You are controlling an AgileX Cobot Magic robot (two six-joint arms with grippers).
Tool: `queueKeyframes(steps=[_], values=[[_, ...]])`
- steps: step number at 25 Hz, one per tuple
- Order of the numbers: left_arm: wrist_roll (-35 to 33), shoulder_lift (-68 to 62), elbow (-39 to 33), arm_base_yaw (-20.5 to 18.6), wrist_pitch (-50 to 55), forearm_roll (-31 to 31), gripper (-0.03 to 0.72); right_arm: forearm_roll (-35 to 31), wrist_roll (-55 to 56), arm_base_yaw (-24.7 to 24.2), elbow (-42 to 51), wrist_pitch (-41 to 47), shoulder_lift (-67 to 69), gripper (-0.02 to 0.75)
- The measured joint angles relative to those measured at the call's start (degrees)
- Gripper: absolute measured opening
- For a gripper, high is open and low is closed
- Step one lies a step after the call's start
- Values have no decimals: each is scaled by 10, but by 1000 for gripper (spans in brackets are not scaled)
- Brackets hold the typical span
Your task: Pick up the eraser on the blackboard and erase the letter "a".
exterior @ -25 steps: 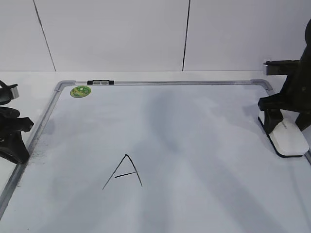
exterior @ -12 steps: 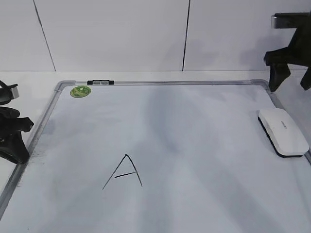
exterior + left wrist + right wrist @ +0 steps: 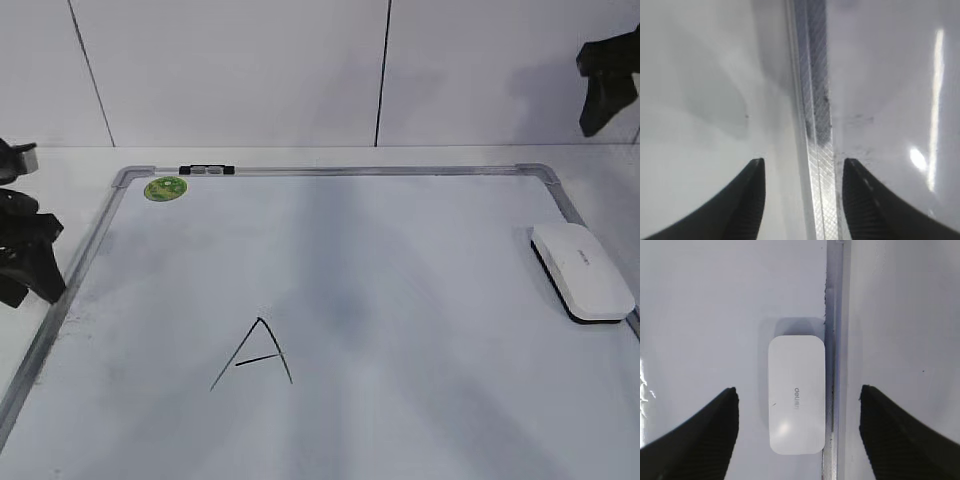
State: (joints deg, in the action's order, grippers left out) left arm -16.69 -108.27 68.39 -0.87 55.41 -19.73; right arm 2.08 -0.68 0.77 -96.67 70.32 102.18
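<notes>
Spread wide and empty, my right claw (image 3: 797, 435) hangs high above the right side of the blackboard (image 3: 400, 260), its two dark fingers (image 3: 700, 432) far apart. Directly below it, between those fingers in the right wrist view, lies the eraser (image 3: 796, 394), a white oblong block with small grey print on top. It rests flat on the blackboard with one long side just beside the grey metal frame (image 3: 832, 315). In the exterior view the right claw (image 3: 607, 85) shows only as a dark shape at the top right corner, well clear of the eraser (image 3: 582, 270) beneath it.

My left claw (image 3: 802, 200) is also spread and holds nothing. It hovers low over the left edge of the blackboard, with the metal frame strip (image 3: 816, 125) running straight between its two fingertips (image 3: 747, 200). Dark speckles mark the frame and the white area just beside it. From the exterior view this claw (image 3: 25, 260) sits at the far left, just outside the frame.

Well away from both claws, on the near middle of the blackboard, is a capital "A" (image 3: 255, 355) in thin black marker. Far from the left claw, at the back left corner, a small round green magnet (image 3: 165, 188) sits on the blackboard, with a black-and-silver clip (image 3: 206, 170) on the back edge just beside it. I cannot find a lowercase "a" anywhere on the blackboard. White surface (image 3: 60, 165) lies around it.
</notes>
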Motion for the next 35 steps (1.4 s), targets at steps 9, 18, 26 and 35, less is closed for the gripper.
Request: queueKeyframes(steps=[9, 18, 26, 35], values=[[12, 7, 114, 0, 128, 4, 408, -3, 0, 0, 35, 5, -105, 593], [35, 147, 126, 0, 142, 7, 407, -3, 0, 0, 152, 9, -219, 593], [48, 315, 75, 0, 152, 8, 407, -3, 0, 0, 267, 10, -335, 593], [59, 544, -105, 0, 156, 9, 407, -3, 0, 0, 382, 13, -493, 593]])
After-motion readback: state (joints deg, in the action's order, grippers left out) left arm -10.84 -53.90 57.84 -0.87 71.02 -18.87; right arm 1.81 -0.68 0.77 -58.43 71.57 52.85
